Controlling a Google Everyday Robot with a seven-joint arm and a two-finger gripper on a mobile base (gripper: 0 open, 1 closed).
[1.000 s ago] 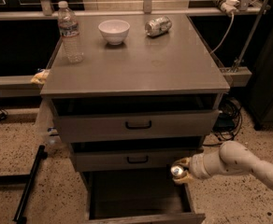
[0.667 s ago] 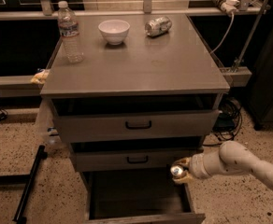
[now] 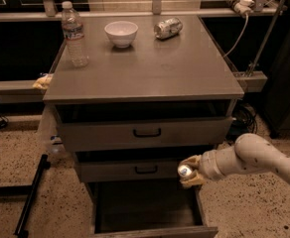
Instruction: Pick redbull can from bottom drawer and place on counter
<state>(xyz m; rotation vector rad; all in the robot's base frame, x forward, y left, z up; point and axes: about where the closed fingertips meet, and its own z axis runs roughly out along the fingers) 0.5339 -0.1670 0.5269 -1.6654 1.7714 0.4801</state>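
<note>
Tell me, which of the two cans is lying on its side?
The dented silver can at the back of the counter, right of the bowl. The slim redbull can sits in the gripper above the open bottom drawer.

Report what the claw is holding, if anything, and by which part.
The claw holds the redbull can by its sides, silver top showing, above the right side of the open bottom drawer.
</note>
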